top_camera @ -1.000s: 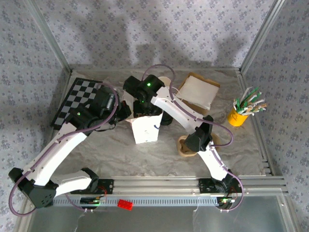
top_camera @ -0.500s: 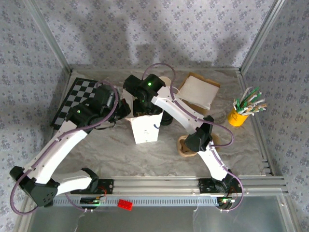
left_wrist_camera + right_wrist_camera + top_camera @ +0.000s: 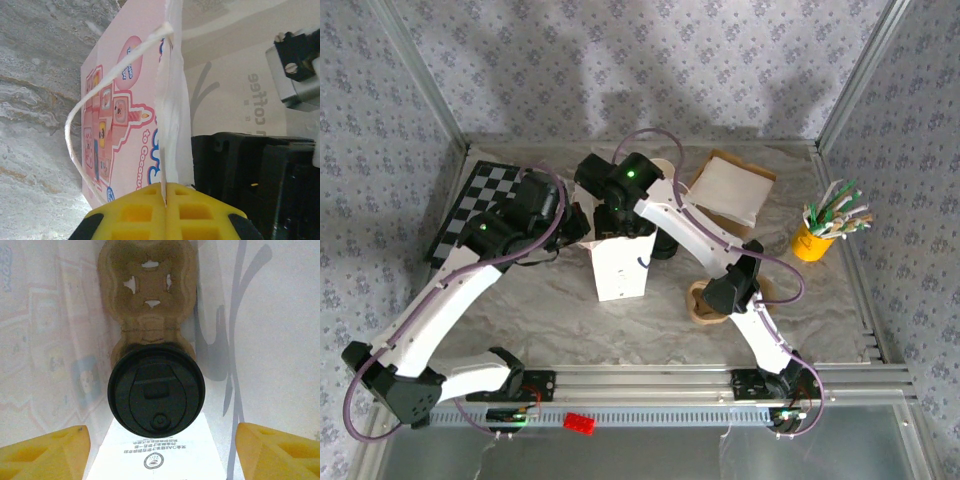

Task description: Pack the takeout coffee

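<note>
My left pincer point(image 3: 165, 192) is clenched: its ribbed yellow pads press flat together on the thin top edge of the paper bag point(image 3: 130, 125). The bag's wall is smooth white paper, creased where I pinch it, with a pink cartoon print on the outside. A twisted white string handle point(image 3: 80, 115) loops out from that same edge.

My right pincer point(image 3: 160, 450) is released, its blunt yellow fingers point(image 3: 45, 452) spread wide, and it hangs inside the bag gripping nothing. Straight under it sits the coffee cup point(image 3: 156, 390), seen as a round, matte black plastic lid with a small sip tab. The cup stands in the near pocket of a moulded pulp carrier point(image 3: 147, 270), which is rough, tan and lobed. The carrier's far pocket has cut flaps. Both lie at the bottom of the bag, between its pale translucent walls, and a printed white slip point(image 3: 155, 460) lies beside the cup.

From above, the bag point(image 3: 620, 270) stands upright on the grey, marbled table point(image 3: 520, 300). My left arm sweeps up from its base in a long bow and bends in at the bag's left top edge. My right arm rises to a raised elbow right of the bag. It then reaches across with the wrist turned down into the bag's mouth.
</note>
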Available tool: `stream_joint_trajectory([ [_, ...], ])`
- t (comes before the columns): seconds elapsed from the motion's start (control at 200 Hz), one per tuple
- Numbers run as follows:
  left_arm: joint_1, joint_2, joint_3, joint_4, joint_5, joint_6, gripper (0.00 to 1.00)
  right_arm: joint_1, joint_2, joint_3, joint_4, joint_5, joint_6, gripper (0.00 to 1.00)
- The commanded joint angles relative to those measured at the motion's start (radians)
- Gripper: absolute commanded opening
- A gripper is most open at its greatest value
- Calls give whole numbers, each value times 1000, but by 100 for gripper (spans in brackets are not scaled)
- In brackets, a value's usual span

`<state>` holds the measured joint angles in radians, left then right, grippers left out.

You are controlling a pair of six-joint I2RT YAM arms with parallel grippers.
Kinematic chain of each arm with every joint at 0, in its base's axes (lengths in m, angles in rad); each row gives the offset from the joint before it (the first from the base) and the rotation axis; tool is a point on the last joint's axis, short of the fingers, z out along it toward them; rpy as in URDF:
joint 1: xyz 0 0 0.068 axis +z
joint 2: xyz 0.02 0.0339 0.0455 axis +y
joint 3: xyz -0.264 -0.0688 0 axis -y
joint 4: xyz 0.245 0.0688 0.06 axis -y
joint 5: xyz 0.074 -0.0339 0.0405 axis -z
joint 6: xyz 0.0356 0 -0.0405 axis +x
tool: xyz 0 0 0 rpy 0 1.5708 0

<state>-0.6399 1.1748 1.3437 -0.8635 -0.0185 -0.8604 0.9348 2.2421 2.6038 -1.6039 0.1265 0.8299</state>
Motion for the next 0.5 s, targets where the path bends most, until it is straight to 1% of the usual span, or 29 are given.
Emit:
stream_joint_trajectory([
  [0.0,2,22,5,-11,15,12,0,36,-68,70,-36,-26,-15,79],
  [0.495,10,23,16,-22,14,20,0,32,-121,79,-10,-5,-30,80],
])
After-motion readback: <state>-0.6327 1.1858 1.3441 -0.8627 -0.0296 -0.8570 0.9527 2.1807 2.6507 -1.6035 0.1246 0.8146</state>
